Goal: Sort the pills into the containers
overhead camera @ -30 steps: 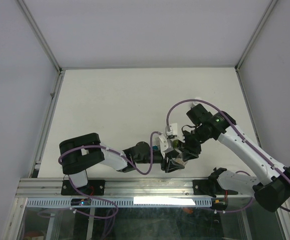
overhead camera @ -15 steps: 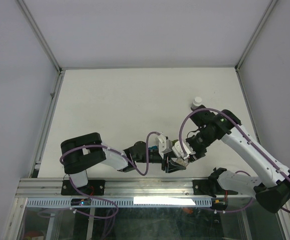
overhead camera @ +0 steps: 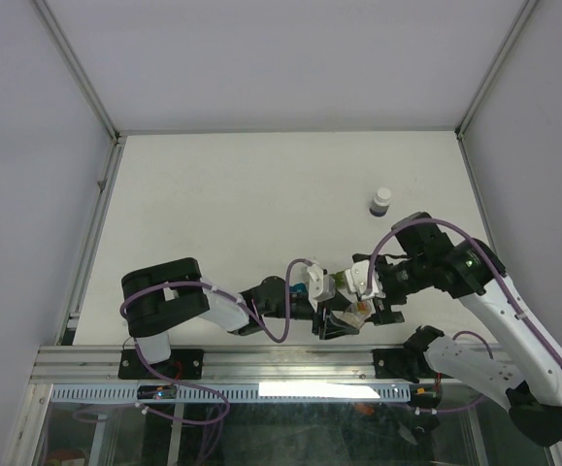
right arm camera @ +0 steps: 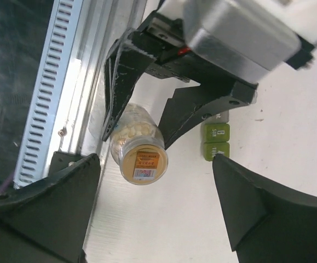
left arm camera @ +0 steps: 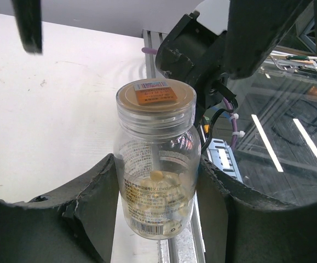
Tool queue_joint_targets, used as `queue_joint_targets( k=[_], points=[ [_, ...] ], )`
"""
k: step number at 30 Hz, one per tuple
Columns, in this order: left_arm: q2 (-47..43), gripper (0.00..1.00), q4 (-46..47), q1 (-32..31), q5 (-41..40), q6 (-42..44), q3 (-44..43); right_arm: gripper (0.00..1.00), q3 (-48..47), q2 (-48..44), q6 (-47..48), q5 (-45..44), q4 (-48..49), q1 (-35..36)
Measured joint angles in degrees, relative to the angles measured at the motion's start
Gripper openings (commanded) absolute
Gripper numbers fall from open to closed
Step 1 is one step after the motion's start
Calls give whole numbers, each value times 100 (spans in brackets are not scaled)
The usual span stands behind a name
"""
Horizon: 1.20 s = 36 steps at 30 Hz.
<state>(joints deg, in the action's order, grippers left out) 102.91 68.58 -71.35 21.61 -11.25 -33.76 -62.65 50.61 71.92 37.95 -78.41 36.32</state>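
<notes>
The left gripper clamps the pill bottle just beside the containers, and the right gripper gapes open at its covered top, so uncapping it seems the next job.

The clear, orange-labelled jar holds pale yellow pills; the containers look olive-green.

Jar: clear, glossy, smooth wall, plastic or glass not determinable; label on its top: orange printed paper, matt; left gripper fingers: black, matt, faintly grained plastic; table: white, matt, lightly scuffed; containers: olive, satin plastic; rail: ribbed bare metal.
</notes>
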Motion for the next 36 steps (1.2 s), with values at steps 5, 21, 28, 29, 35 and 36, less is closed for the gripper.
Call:
queue_joint_targets(
  k=[5,21,28,29,35,36],
  points=[
    [0,0,7,-81,-98,-13,46,88,76,-262,-1475,140,407,-225],
    [-33,0,-153,-221,-820,17,59,77,245,634,-2605,-221,483,-332],
    [-94,0,-166,-221,-964,17,92,76,245,704,-2745,-437,487,-269],
    [-107,0,-166,-221,-968,17,96,75,245,710,-2754,-459,487,-260],
    [-164,0,-160,-221,-1010,17,111,48,245,763,-2859,-505,511,-170],
    [-173,0,-162,-221,-1019,20,122,40,247,778,-2872,-507,520,-157]
  ],
)
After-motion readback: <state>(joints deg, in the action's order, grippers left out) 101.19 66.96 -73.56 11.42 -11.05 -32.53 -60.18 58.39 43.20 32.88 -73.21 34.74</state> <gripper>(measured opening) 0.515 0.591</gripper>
